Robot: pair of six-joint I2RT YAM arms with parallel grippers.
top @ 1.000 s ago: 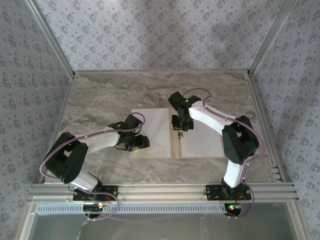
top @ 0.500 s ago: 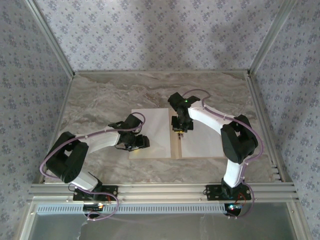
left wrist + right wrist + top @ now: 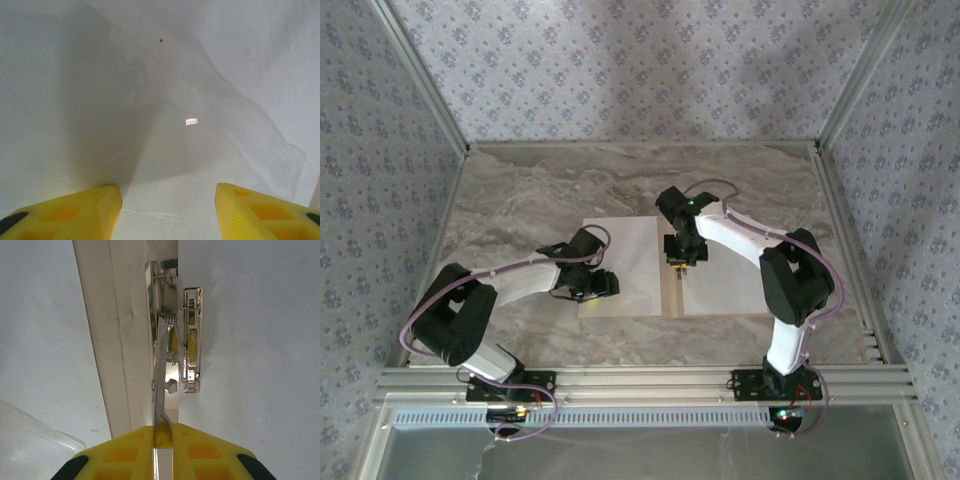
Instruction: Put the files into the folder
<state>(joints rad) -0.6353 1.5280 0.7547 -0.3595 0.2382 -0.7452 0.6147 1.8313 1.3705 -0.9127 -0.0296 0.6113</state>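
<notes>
item: fastening stage of filing, on a grey marble-patterned tabletop [image 3: 520,200]. left: left pincer [image 3: 167,212], yellow fingers spread with nothing between them, low over the left near part of the left plain white rectangular paper sheet [image 3: 625,250]; a clear plastic film [image 3: 225,130] lies on that sheet. centre: flat tan-brown cardboard folder [image 3: 668,300], open and flat in the middle of the tabletop, both leaves covered by sheets so that little more than the crease strip shows; its long axis runs left to right, its crease near to far. small grey metal clip [image 3: 190,340] on the crease, long axis parallel to it; its thin metal lever [image 3: 161,375] stands up on edge and points along the crease toward the right pincer [image 3: 162,435], whose fingers are pressed together on the lever's end. right: right plain white rectangular paper sheet [image 3: 735,285], flat on the right leaf, inner edge at the clip. step, as judged: files laid in, clip being worked. next move, as judged: swing the lever over and press it flat so the clamp bites; whether the sheet edges sit under the clamp plate cannot be told.
</notes>
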